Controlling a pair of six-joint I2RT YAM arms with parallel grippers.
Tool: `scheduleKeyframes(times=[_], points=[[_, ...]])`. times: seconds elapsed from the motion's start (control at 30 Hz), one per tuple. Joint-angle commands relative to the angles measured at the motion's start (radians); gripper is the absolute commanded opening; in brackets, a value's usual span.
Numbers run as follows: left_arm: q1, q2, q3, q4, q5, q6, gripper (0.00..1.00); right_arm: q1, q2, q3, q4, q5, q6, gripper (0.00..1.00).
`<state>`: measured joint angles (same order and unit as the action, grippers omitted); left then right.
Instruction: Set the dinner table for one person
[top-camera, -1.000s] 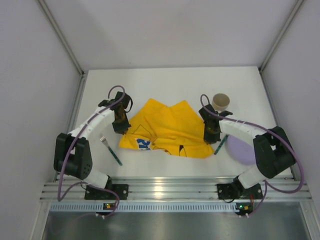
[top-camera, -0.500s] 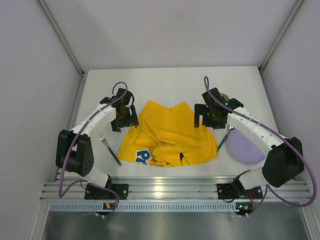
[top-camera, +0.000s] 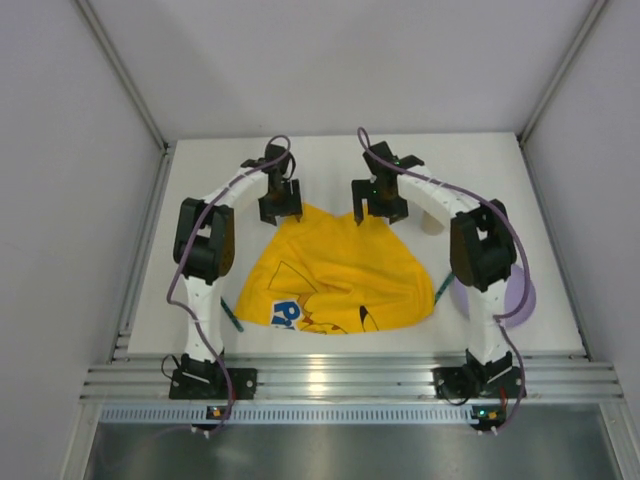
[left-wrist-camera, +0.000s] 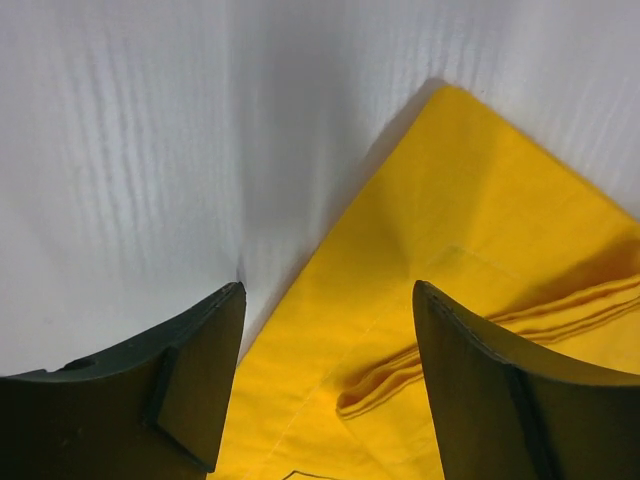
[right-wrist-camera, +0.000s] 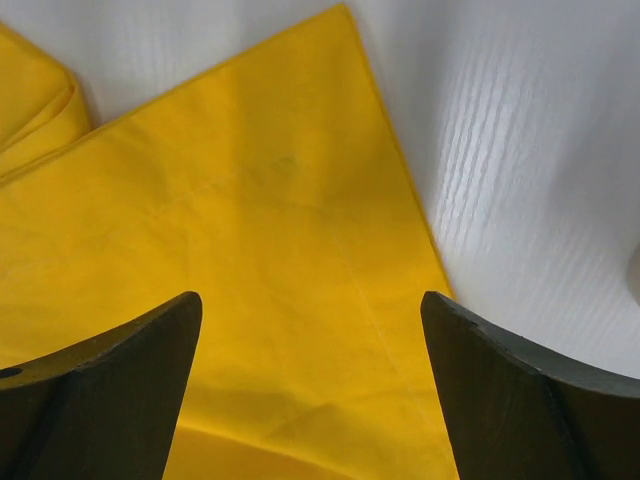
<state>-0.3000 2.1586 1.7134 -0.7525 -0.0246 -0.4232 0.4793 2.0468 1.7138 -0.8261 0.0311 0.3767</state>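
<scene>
The table (top-camera: 330, 160) was seen lying under both arms, with a crumpled yellow cloth on its middle. The left gripper (left-wrist-camera: 330, 300) and right gripper (right-wrist-camera: 310, 310) were held over the cloth's far corners, jaws wide apart and nothing gripped. A cup (top-camera: 433, 222) and a purple plate (top-camera: 522, 300) were set right of the cloth, largely hidden by the right arm, so their contents could not be told.

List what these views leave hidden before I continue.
- Cup: top view, mostly behind the right arm.
- Purple plate: top view, partly under that arm.
- Left teal-handled utensil: top view, head behind the left arm, type unclear.
- Right teal-handled utensil: top view, head hidden by right arm.
- Yellow cloth print: folds hide part.
</scene>
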Motion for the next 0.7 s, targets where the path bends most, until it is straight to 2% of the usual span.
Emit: scheduleKeyframes(times=[0.0, 0.1, 0.2, 0.23, 0.33, 0.37, 0.4, 0.43, 0.47, 0.5, 0.53, 0.6, 0.67], points=[[-0.001, 0.043, 0.061, 0.008, 0.104, 0.040, 0.70, -0.036, 0.070, 0.118, -0.051, 0.009, -0.028, 0.91], [-0.004, 0.067, 0.054, 0.012, 0.167, 0.060, 0.66, -0.050, 0.133, 0.139, -0.059, 0.004, -0.029, 0.90], [-0.004, 0.072, 0.020, 0.016, 0.173, 0.069, 0.55, -0.048, 0.165, 0.124, -0.050, -0.003, -0.025, 0.89], [-0.004, 0.070, 0.008, 0.021, 0.173, 0.072, 0.47, -0.050, 0.174, 0.116, -0.035, -0.010, -0.024, 0.88], [-0.004, 0.072, -0.034, 0.036, 0.204, 0.075, 0.35, -0.048, 0.194, 0.090, -0.013, -0.025, -0.018, 0.78], [-0.005, 0.073, -0.047, 0.044, 0.213, 0.075, 0.27, -0.048, 0.200, 0.084, -0.011, -0.026, -0.018, 0.72], [-0.005, 0.075, -0.054, 0.045, 0.221, 0.075, 0.23, -0.048, 0.205, 0.081, -0.005, -0.031, -0.016, 0.66], [-0.005, 0.076, -0.057, 0.045, 0.226, 0.074, 0.18, -0.050, 0.213, 0.078, -0.005, -0.054, -0.018, 0.53], [-0.005, 0.076, -0.055, 0.047, 0.229, 0.073, 0.07, -0.050, 0.214, 0.075, -0.001, -0.060, -0.016, 0.42], [-0.005, 0.078, -0.055, 0.044, 0.224, 0.073, 0.02, -0.050, 0.217, 0.072, 0.004, -0.062, -0.018, 0.33], [-0.005, 0.073, -0.052, 0.039, 0.216, 0.073, 0.00, -0.050, 0.217, 0.073, 0.005, -0.060, -0.024, 0.18], [-0.002, 0.064, -0.034, 0.028, 0.197, 0.077, 0.00, -0.051, 0.219, 0.082, 0.005, -0.054, -0.030, 0.03], [0.008, 0.044, -0.006, -0.004, 0.144, 0.083, 0.00, -0.057, 0.213, 0.102, -0.021, -0.034, -0.041, 0.00]])
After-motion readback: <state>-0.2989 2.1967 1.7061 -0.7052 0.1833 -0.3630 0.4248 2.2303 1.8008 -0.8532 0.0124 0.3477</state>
